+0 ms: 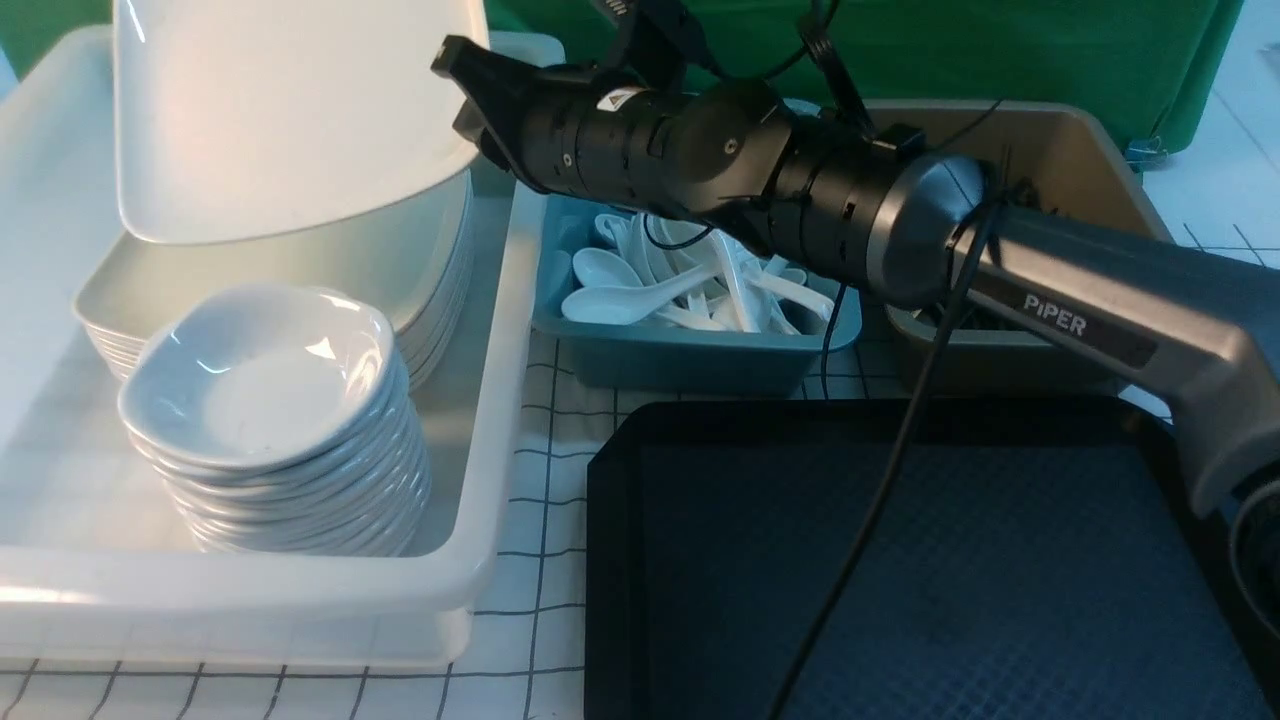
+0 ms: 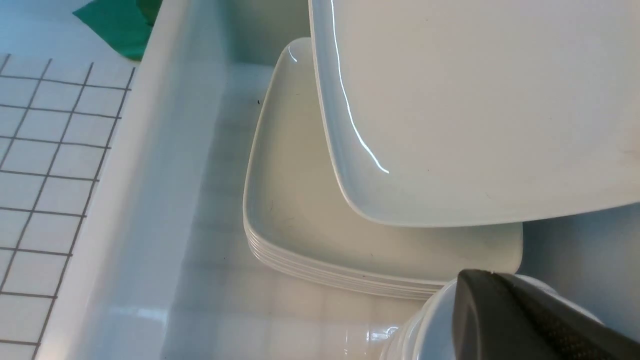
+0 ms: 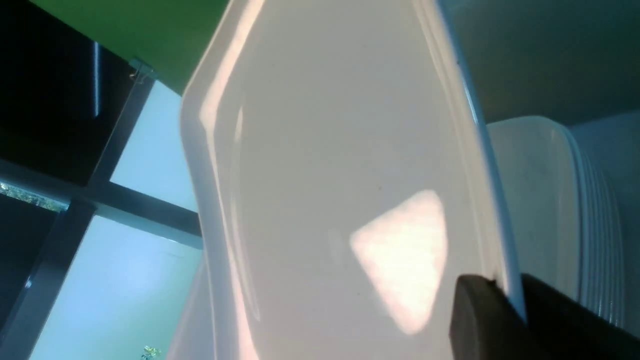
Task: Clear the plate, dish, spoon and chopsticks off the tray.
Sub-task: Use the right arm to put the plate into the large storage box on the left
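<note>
Left of the tray, a large bin holds stacked plates behind stacked dishes, the plate above them. Behind the tray sits a spoon bin, a third bin to its right.

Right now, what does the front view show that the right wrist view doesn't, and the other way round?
Only the front view: the black tray with nothing on its visible floor, the blue bin of spoons, the brown bin, the stack of small dishes and the right arm. Only the right wrist view: the right gripper closed on the rim of the plate, one finger on each side. Both: the plate held tilted above the stack of plates.
</note>
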You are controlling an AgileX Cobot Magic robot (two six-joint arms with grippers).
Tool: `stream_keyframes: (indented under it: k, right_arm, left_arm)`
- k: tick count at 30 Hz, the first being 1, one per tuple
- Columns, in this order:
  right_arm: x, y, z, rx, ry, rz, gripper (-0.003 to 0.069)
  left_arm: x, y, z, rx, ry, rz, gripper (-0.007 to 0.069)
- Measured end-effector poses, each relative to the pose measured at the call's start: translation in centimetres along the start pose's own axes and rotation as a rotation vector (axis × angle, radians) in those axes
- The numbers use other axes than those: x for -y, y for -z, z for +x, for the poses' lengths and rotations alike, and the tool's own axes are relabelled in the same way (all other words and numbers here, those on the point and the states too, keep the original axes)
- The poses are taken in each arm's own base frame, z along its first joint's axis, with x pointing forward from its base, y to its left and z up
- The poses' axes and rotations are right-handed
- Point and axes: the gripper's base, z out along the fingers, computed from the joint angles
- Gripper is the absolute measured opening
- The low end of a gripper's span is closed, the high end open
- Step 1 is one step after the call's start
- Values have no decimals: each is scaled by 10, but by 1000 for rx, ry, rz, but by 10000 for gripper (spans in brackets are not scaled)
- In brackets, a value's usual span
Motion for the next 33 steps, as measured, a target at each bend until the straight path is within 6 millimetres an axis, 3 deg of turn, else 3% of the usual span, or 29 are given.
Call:
stream_keyframes:
  k: [25,29,33]
  right_arm:
    - [9,-6,11,-59,-17,22,134]
    - [9,-6,10,-47,-44,21,190]
    - [9,-6,9,-46,-73,21,307]
  left_arm:
    - [2,-1,-1,18,-30,18,-3]
    - [2,-1,-1,19,-31,18,-3]
    - [2,-1,-1,19,-31,18,-3]
